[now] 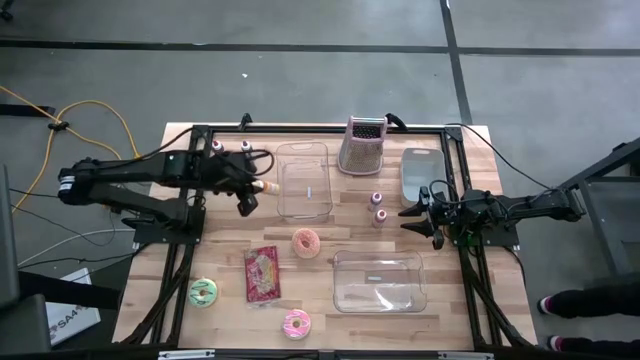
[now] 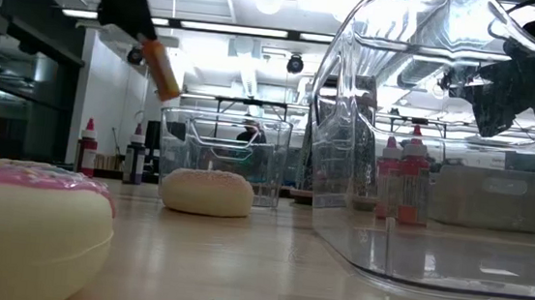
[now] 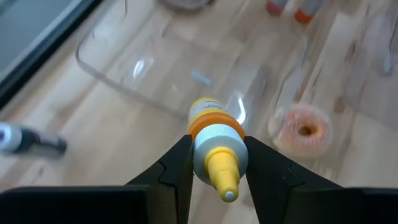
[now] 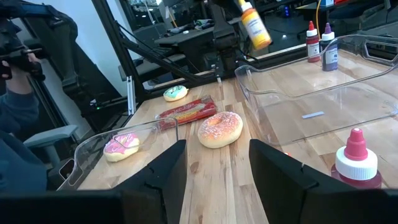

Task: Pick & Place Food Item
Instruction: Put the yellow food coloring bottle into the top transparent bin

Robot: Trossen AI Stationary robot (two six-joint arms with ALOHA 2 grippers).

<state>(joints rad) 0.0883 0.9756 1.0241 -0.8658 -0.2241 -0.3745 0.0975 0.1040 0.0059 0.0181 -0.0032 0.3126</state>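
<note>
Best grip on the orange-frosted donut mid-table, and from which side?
Come straight down on the orange-frosted donut, jaws across one side of the ring, one finger in the hole. It lies flat, clear of the red snack packet and clear plastic trays. Left gripper is busy with a yellow-capped bottle.

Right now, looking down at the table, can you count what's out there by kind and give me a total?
Donuts: 3, green, pink, orange sprinkled
Squeeze bottles: 5, two at the far edge, two mid-table, one yellow-capped in the left pincer
Clear bins: 2
Box grater: 1
Gray bin: 1
Red snack packet: 1
Total: 13
</note>
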